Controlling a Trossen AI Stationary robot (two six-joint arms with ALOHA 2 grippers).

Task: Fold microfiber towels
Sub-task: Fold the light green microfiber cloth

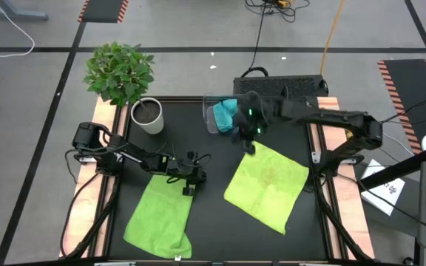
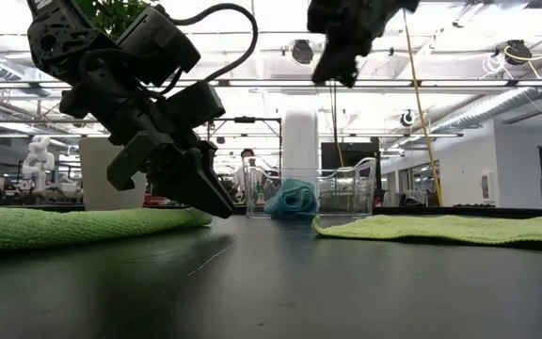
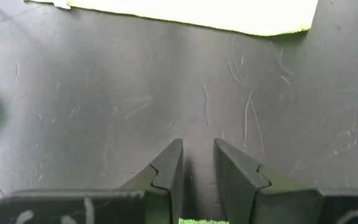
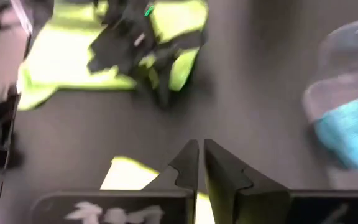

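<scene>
— What cloths are lying out, and which way are they running?

— Two fuzzy lime-green microfiber towels are lying on the scuffed black table (image 1: pixel 213 222). The left green towel (image 1: pixel 161 218) is sitting as a rumpled rectangle, its long axis slanting from the near left edge up toward my left gripper (image 1: pixel 190 186). The right green towel (image 1: pixel 266 185) is lying flatter, turned like a diamond, one corner pointing toward the clear plastic bin (image 1: pixel 214 114). The turquoise towel (image 1: pixel 226 112) is bunching in a soft heap inside that bin at the far side.

— And your jaws?

— My left gripper is hanging low over bare tabletop just beside the left green towel's far corner, fingers (image 3: pixel 169 177) standing slightly apart with nothing between them. My right gripper (image 1: pixel 247 142) is hovering above the table, between the bin and the right green towel's far corner, jaws pressed nearly together and holding nothing.

— Anything crowding the work?

— A leafy potted plant (image 1: pixel 124 77) in a white pot is standing at the far left corner, well apart from both green towels. A person is showing faintly in the room beyond the bin.
</scene>
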